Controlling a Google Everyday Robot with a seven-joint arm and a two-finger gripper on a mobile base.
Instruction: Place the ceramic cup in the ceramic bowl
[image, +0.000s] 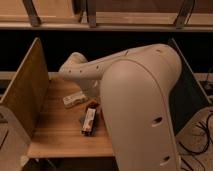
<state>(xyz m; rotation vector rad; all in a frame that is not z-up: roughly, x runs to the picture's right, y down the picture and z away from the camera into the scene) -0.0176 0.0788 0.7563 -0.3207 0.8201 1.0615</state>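
My large white arm (135, 95) fills the middle and right of the camera view, bending at an elbow (75, 67) above the wooden table (60, 137). The gripper is partly in sight below the wrist, near the table's middle. The reddish-orange ceramic bowl is hidden behind the arm. The ceramic cup does not show clearly. A small reddish-brown bit (94, 104) peeks out at the arm's edge, and I cannot tell what it is.
A white bottle-like object (74, 99) lies on the table's left middle. A red-and-white box (89, 120) lies in front of it, with a dark flat thing (82, 121) at its side. A wooden side panel (25, 90) stands at the left, a dark panel (189, 85) at the right.
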